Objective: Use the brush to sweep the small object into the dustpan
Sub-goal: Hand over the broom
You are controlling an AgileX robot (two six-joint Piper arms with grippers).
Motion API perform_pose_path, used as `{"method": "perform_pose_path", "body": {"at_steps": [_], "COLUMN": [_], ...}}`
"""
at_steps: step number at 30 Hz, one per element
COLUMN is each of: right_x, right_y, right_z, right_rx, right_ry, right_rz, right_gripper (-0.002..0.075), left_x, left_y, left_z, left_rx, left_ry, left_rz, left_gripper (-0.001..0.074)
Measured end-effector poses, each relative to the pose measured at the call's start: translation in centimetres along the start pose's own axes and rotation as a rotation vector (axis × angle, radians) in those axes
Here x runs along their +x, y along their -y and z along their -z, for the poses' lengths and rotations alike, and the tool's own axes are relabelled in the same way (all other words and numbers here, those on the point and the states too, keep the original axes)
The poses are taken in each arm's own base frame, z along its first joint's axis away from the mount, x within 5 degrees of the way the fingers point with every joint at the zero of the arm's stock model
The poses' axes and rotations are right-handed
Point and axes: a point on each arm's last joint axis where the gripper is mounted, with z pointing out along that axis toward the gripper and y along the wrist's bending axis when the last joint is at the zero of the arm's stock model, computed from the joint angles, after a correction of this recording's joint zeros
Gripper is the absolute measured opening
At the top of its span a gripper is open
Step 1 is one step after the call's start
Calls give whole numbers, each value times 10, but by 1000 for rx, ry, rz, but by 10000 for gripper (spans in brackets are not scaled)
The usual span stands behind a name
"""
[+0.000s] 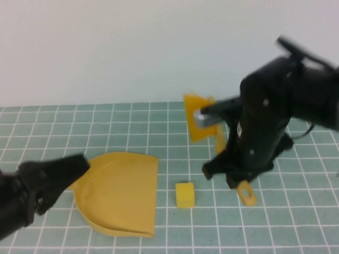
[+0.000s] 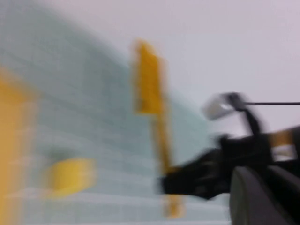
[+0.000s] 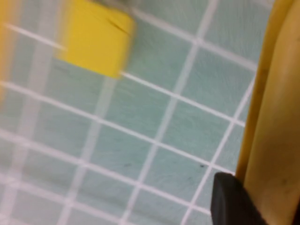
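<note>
A small yellow cube (image 1: 185, 194) lies on the green grid mat, just right of the yellow dustpan (image 1: 124, 193). My right gripper (image 1: 229, 170) is shut on the yellow brush (image 1: 200, 120) by its handle. The brush head is raised behind the cube and the handle end (image 1: 247, 193) points toward the front. In the right wrist view, the handle (image 3: 276, 117) runs past one black finger (image 3: 229, 201), and the cube (image 3: 96, 37) lies beyond. My left gripper (image 1: 74, 165) sits at the dustpan's left end, where the handle is hidden. The left wrist view shows the brush (image 2: 149, 84) and the cube (image 2: 70, 176).
The green grid mat (image 1: 106, 127) covers the table up to a white wall at the back. My right arm's black body (image 1: 270, 116) stands above the mat's right side.
</note>
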Motion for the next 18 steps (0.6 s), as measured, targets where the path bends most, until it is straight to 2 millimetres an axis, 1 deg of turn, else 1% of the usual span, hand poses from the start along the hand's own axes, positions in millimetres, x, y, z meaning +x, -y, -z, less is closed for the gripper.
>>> {"method": "perform_pose_path", "body": {"at_steps": [3,6,8,11,14,18], "right_x": [5,15,21,25,26,22], "right_y": [-17,-40,-58,-80,-96,-107], "right_z": [45,80,97,113,122,121], "right_rx": [-54,-102,-142,-184,-209,-232], "right_ry": [102,186,226,269,298,298], "right_rz": [71,149,200,258,294,305], "right_gripper": [190,190,190,190,190,190], "left_x": [-4,-6,-5,-6,-8,-9], "left_y": [11,8,5,0,-6,-13], "left_z": [-1,-6,-11,-19,-27,-35], "left_rx": [132,140,147,169,156,140], "left_ry": [35,20,-14,-54,-80,-107], "left_rz": [51,65,70,95,123,154], "left_gripper": [252,391,449,462,462,462]}}
